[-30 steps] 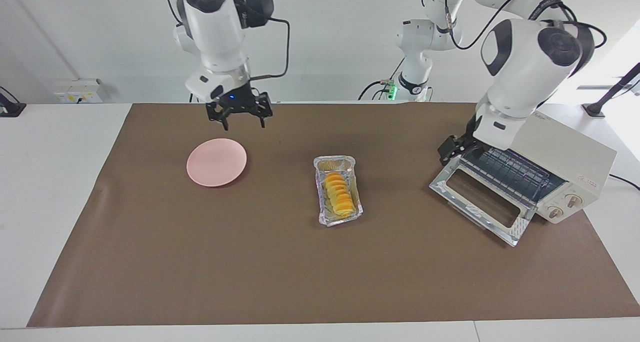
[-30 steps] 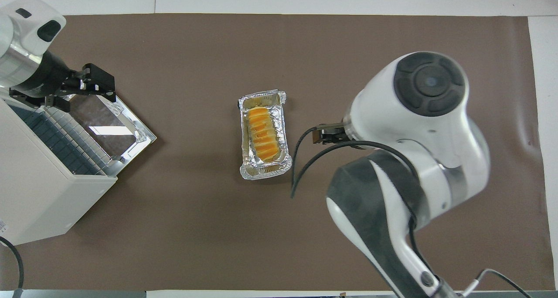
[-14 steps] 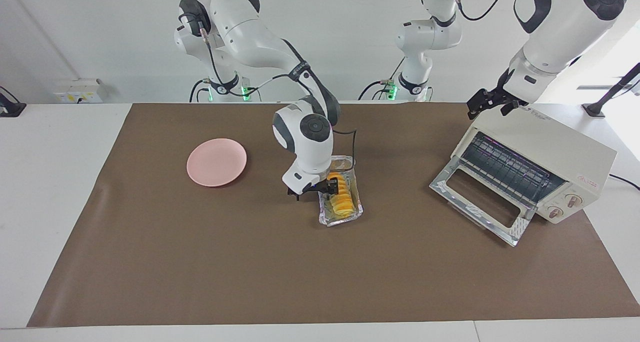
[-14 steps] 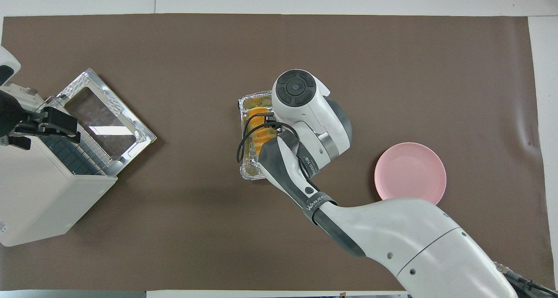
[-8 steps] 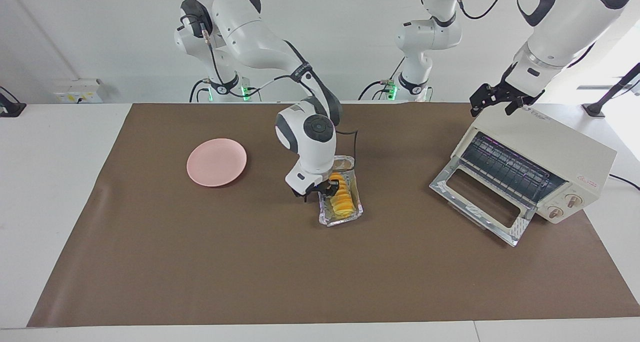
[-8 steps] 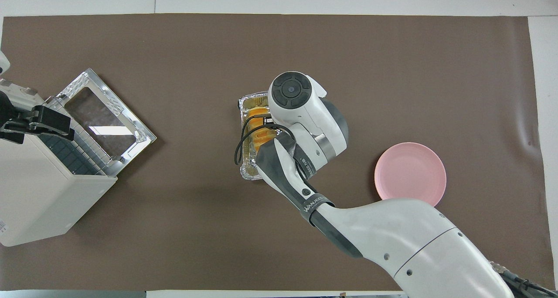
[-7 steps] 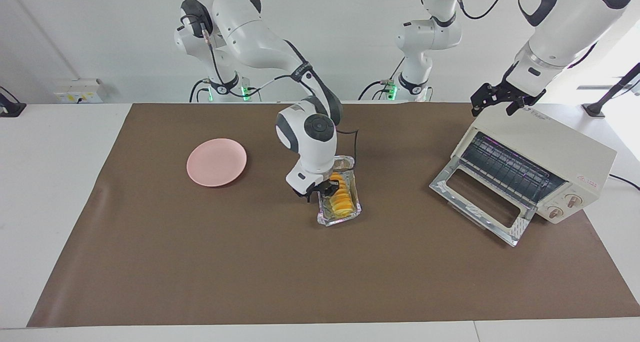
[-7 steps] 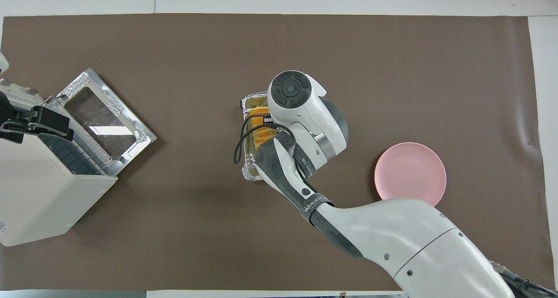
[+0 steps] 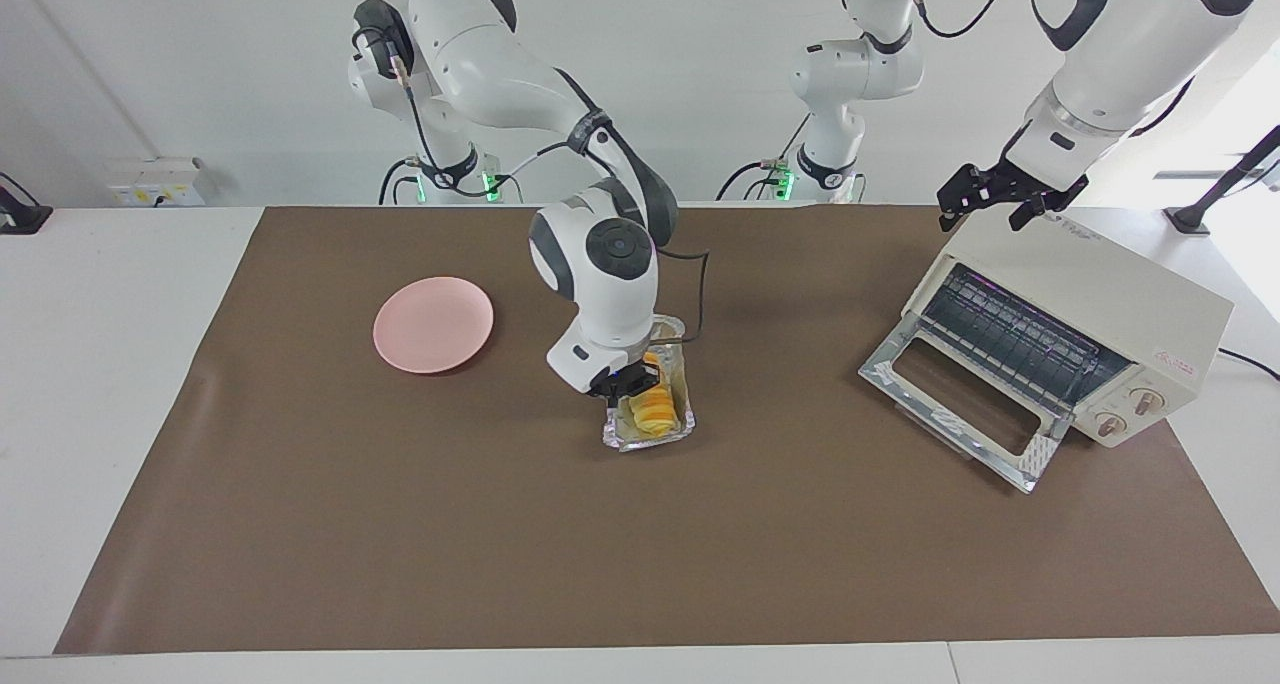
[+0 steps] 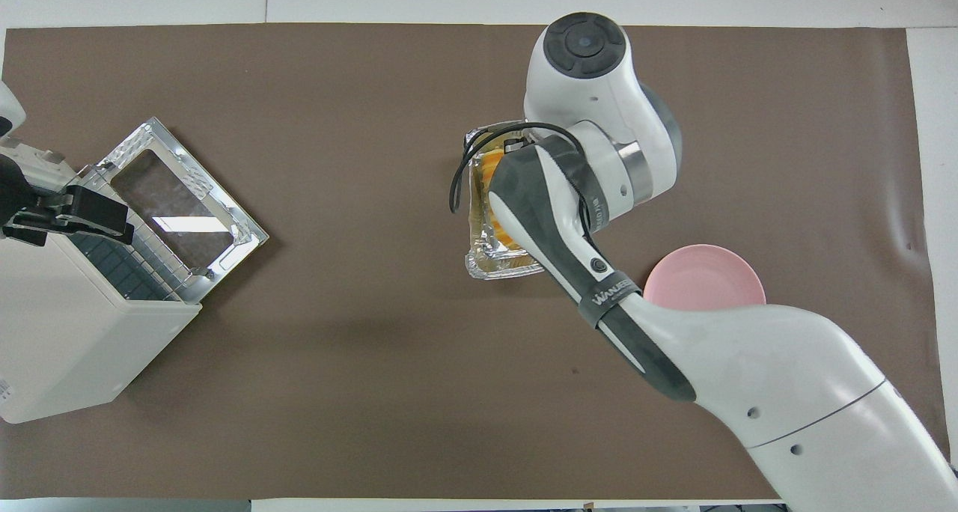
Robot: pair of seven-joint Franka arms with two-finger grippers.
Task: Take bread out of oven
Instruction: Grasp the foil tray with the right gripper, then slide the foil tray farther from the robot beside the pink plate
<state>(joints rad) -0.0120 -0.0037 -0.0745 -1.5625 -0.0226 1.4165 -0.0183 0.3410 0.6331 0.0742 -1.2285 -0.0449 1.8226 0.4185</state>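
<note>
The bread [image 9: 655, 412], a golden ridged loaf, lies in a crinkled foil tray [image 9: 640, 436] at mid-table. My right gripper [image 9: 625, 382] is shut on the tray's side wall and holds the tray tilted, a little above the brown mat. In the overhead view my right arm covers most of the tray [image 10: 486, 261] and bread [image 10: 488, 169]. The cream oven [image 9: 1100, 294] stands at the left arm's end with its glass door [image 9: 885, 372] dropped open and its rack bare. My left gripper [image 9: 985, 212] hangs open over the oven's top edge.
A pink plate [image 9: 433, 324] lies on the mat toward the right arm's end, beside the raised tray; my right arm partly hides it in the overhead view [image 10: 703, 276]. The brown mat [image 9: 400, 524] covers the table.
My right gripper came from over the plate to the tray, shut on its wall, then lifted it and carried it toward the plate. My left gripper rose from the oven door to above the oven.
</note>
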